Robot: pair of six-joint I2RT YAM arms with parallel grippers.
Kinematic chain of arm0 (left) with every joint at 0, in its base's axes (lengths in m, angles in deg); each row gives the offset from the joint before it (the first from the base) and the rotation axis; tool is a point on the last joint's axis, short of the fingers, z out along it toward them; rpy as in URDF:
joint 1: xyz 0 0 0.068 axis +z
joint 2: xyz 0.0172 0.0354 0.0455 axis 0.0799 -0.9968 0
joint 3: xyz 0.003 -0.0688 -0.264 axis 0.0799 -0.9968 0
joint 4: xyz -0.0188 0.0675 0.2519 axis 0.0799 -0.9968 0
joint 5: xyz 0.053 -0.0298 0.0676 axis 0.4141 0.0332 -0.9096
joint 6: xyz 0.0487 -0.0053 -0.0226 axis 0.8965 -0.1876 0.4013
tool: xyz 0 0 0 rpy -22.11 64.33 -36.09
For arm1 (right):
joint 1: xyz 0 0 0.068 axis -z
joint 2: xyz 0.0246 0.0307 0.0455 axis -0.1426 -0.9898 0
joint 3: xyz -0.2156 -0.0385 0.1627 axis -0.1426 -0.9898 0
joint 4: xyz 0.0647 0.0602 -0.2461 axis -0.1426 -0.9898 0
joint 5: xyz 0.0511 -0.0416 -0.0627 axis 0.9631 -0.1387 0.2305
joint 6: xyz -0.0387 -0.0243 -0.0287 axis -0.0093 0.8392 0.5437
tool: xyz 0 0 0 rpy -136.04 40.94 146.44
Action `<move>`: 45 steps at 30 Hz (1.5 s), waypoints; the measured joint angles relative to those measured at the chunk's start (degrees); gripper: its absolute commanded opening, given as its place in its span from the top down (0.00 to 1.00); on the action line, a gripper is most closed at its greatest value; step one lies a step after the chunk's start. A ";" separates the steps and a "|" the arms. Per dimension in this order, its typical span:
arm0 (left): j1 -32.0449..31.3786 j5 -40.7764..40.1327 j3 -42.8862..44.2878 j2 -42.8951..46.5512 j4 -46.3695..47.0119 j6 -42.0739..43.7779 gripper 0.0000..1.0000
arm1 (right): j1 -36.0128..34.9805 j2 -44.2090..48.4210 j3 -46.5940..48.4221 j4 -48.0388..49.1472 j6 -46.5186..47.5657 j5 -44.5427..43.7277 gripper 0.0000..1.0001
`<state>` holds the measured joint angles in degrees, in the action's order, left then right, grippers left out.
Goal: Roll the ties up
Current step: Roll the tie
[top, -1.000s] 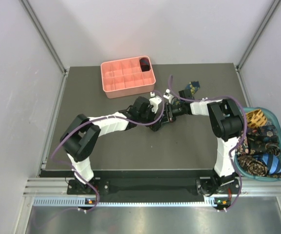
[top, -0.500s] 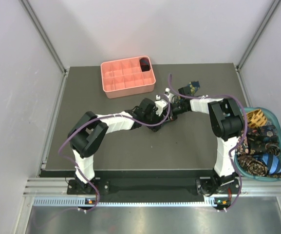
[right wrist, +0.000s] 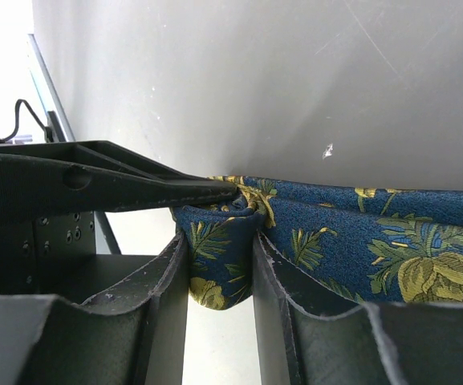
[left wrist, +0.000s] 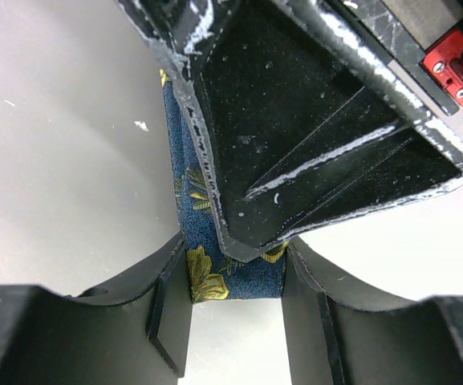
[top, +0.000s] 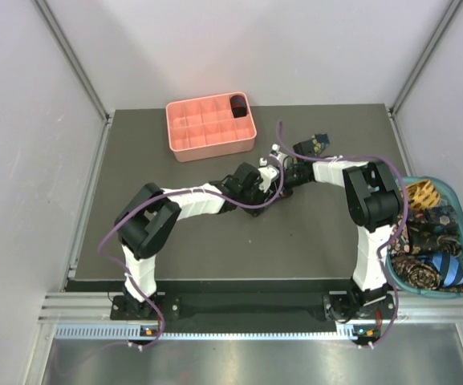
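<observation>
The dark table (top: 215, 249) fills the middle of the overhead view, with a salmon tray (top: 212, 149) at upper centre holding one dark coil (top: 237, 104) in its upper right compartment. At the right edge a teal basket (top: 444, 183) is heaped with waiting ties (top: 428, 241). Both arms reach in to meet just above the centre of the table, over the navy tie (right wrist: 359, 233), whose free end lies a little to the upper right of them. The right gripper (right wrist: 219, 257) is clamped on a small fold of that tie. The left gripper (left wrist: 235, 273) has its jaws set against both sides of the same strip, which looks to me like a grip, with the other arm's finger lying across its view. I'd say the roll of this tie is only just being started. Next, the pinched fold needs turning over onto the strip while the other hand keeps the fabric taut and straight, or the silky cloth may slip.
</observation>
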<state>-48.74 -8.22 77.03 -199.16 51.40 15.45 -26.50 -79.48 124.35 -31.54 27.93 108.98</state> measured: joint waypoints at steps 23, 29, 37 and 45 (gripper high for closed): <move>-0.39 -3.21 -4.83 5.49 -4.94 -3.19 0.16 | -3.34 0.09 -1.20 0.17 0.68 2.12 0.96; -0.28 -3.43 -1.11 4.42 -6.10 -2.93 0.32 | -3.32 -0.44 0.13 -1.95 1.90 2.01 0.96; -0.61 -1.66 0.33 2.67 -6.32 -1.20 0.41 | -3.08 -0.98 0.87 -2.60 2.51 1.84 0.96; -0.68 -1.70 -0.94 2.27 -6.12 -1.31 0.27 | -2.99 -1.03 0.94 -2.62 2.54 2.01 0.95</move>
<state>-49.42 -9.93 76.09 -196.88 45.29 14.14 -29.50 -80.51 125.29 -34.17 30.46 110.99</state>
